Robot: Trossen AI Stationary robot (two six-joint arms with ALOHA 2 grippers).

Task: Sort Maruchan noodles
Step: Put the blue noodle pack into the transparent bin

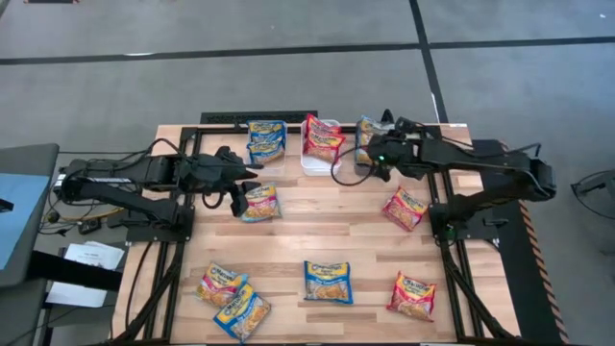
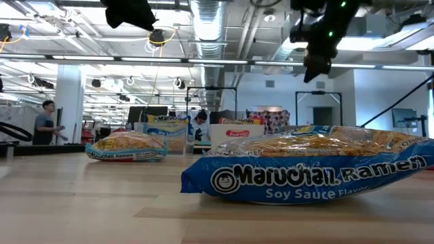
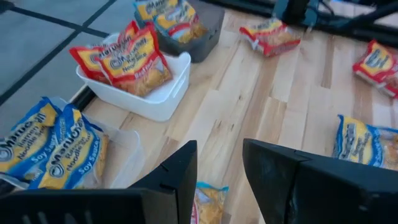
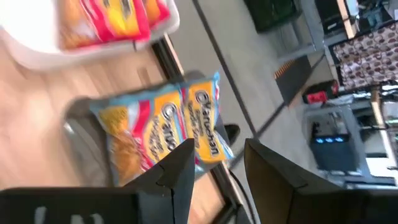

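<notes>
Over the dark bin [image 1: 368, 154], the right gripper [image 4: 214, 165] hangs with jaws apart, empty. The left gripper [image 3: 219, 168], likewise parted and empty, hovers above a ramen packet [image 1: 259, 203].

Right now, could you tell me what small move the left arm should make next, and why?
Probably a descent. The left tool hangs open and empty well above the blue-and-yellow ramen packet near the clear bin, which already holds matching packets. Lowering onto it would set up the next grasp. The right tool is over the dark bin.
</notes>
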